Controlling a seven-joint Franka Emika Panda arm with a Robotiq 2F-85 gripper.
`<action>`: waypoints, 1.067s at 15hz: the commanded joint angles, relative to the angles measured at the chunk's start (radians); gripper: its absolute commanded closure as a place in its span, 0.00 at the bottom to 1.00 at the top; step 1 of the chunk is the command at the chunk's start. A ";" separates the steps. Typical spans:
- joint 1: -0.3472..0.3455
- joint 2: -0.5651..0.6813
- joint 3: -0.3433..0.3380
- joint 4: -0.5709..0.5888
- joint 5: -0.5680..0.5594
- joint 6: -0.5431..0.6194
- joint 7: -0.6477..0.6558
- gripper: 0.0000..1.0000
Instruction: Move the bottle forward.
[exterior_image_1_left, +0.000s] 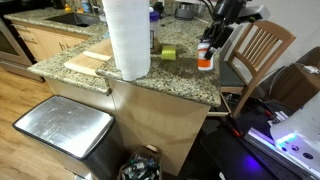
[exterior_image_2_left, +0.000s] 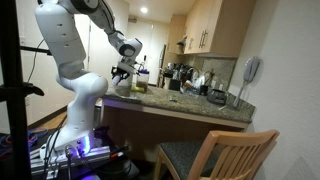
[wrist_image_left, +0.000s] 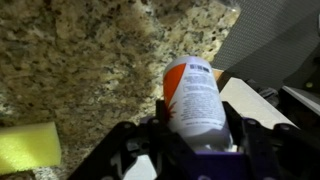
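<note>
In an exterior view, you have the gripper (exterior_image_1_left: 212, 42) down over the bottle (exterior_image_1_left: 205, 57), which is held in the air above the right end of the granite counter (exterior_image_1_left: 185, 82), close to its edge. The yellow-green block (exterior_image_1_left: 168, 53) is just to its left, the tall paper towel roll (exterior_image_1_left: 127, 38) is farther left, and a wooden chair (exterior_image_1_left: 258, 50) sits off the counter's right end. In an exterior view from the room side, the arm (exterior_image_2_left: 75, 45) reaches over to the left end of the counter (exterior_image_2_left: 195, 108). The gripper (exterior_image_2_left: 124, 72) is low there, but the bottle is probably hidden among the fingers and is too small to pick out. In the wrist view, the jaws have closed in on the bottle (wrist_image_left: 195, 92), one finger pressed against each side of its round body. The white base and orange label run away from you, and the block (wrist_image_left: 28, 145) is at the lower left. Expect it to be light, stiff plastic with a slick label, narrow at the base and easy to tip. Hold it low on the body, square across its width, with modest squeeze. Mind the drop-off beside it as you carry it forward.
</note>
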 joint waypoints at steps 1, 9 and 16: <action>0.033 -0.039 0.040 -0.121 0.101 0.243 -0.081 0.74; 0.148 -0.027 0.048 -0.218 0.113 0.627 -0.121 0.74; 0.205 -0.009 0.011 -0.201 0.117 0.593 -0.095 0.74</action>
